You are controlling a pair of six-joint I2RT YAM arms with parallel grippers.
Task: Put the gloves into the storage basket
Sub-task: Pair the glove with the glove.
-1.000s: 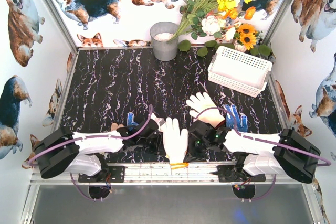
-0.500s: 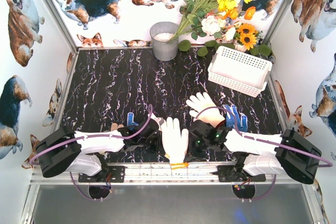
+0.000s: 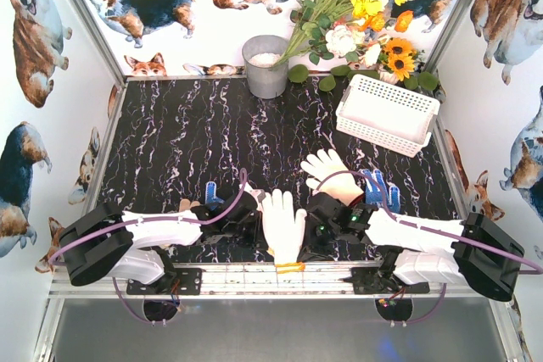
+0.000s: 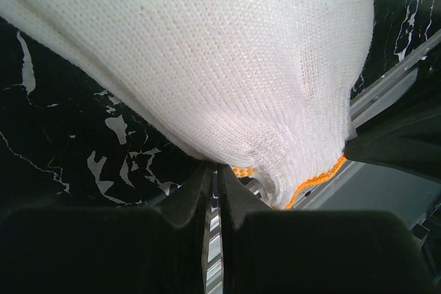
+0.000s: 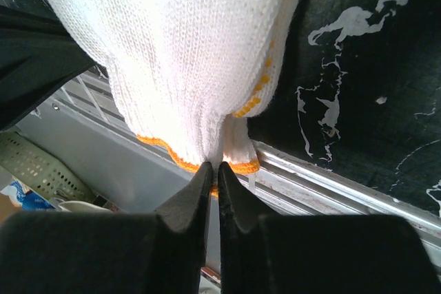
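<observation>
A white knit glove (image 3: 282, 225) lies between two pincers. The left pincer (image 4: 215, 170) and right pincer (image 5: 212, 166) each pinch its orange-edged cuff, probably to lift it together. The storage basket (image 3: 382, 135) stands well beyond the right pincer.

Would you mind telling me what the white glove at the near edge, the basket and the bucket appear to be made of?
The white glove looks like matte knitted fabric, probably cotton: fine stitch rows show, with an orange-trimmed cuff. The basket seems white moulded plastic, given its slotted lattice walls. The bucket looks like grey metal with a dull sheen.
</observation>
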